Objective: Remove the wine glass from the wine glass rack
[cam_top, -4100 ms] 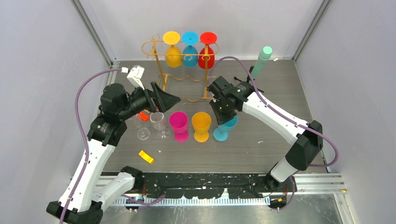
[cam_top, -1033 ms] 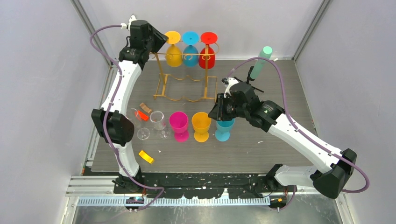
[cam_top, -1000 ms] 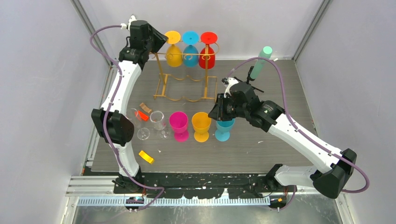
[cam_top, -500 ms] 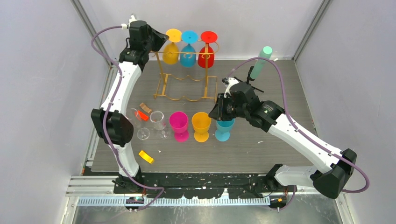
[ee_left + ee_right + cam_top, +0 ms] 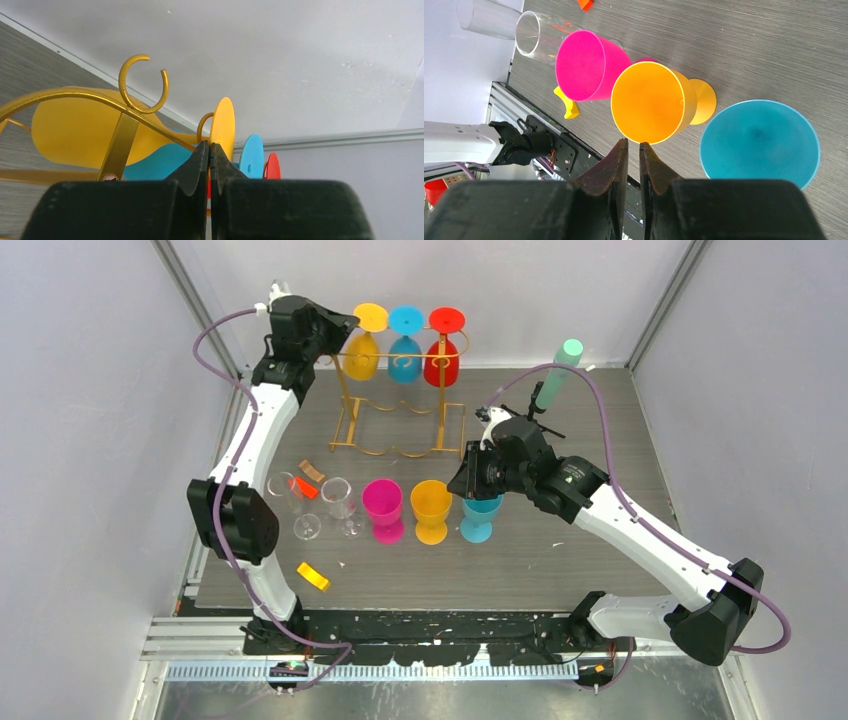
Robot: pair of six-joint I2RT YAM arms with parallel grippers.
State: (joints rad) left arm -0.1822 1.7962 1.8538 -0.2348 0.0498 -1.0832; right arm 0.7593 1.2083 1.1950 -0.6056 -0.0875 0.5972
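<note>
Yellow wine glass (image 5: 363, 358) is hung upside down, foot uppermost, at the left end of the wine glass rack (image 5: 346, 410), which is stood at the far side of the desk (image 5: 420, 570). The left fingers (image 5: 197, 161) are pressed together, their tips set at the stem just beside the foot. Nothing can be seen between them, so it cannot be told whether the stem is pinched. The right fingers (image 5: 616, 162) are held a narrow gap apart with nothing in them, above the glasses on the near desk.

Several failures are judged possible. If the stem has been missed, the fingers would be drawn away empty. If the glass is lifted straight up rather than slid out along the rail, the bowl is likely to be caught on the wire. The light rack could then be tipped or dragged, and the blue glass (image 5: 406, 358) and red glass (image 5: 442, 362) beside it could be shaken loose.

Counted:
- One rack is seen.
- Three glasses are hung on it.
- Three coloured glasses are stood upright on the desk: pink (image 5: 382, 502), orange (image 5: 431, 502) and teal (image 5: 480, 512).
- Two clear glasses (image 5: 340, 500) are stood left of the pink one.
- Three small coloured scraps are scattered near them.
</note>
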